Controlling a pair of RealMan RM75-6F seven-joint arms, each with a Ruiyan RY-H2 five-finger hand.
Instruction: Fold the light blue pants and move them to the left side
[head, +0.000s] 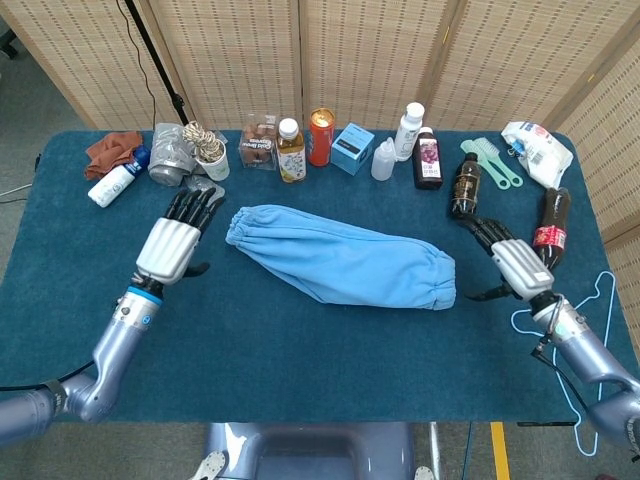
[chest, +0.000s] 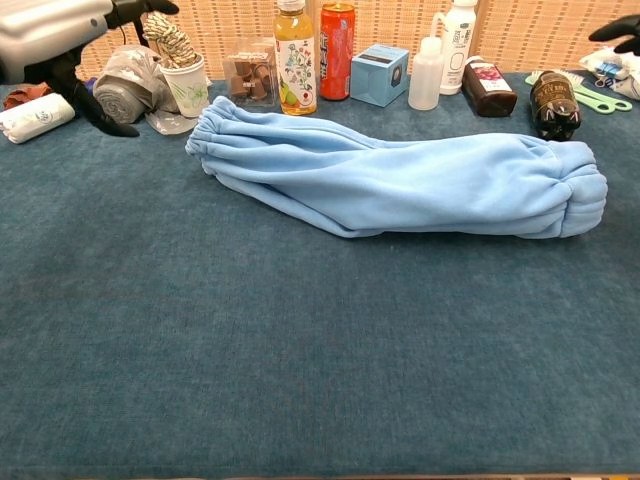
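Observation:
The light blue pants (head: 340, 258) lie stretched out in a long narrow bundle across the middle of the blue table, also plain in the chest view (chest: 400, 180). My left hand (head: 175, 238) hovers open to the left of the pants, well apart from their end; the chest view catches it at the top left corner (chest: 60, 30). My right hand (head: 515, 262) is open to the right of the pants, a gap away from their gathered end, and only its fingertips (chest: 622, 30) show in the chest view.
A row of bottles, a red can (head: 321, 136), a blue box (head: 352, 148) and a paper cup (head: 211, 160) lines the far edge. A dark bottle (head: 464, 185) and a cola bottle (head: 551, 228) lie near my right hand. A rag (head: 112, 150) lies far left.

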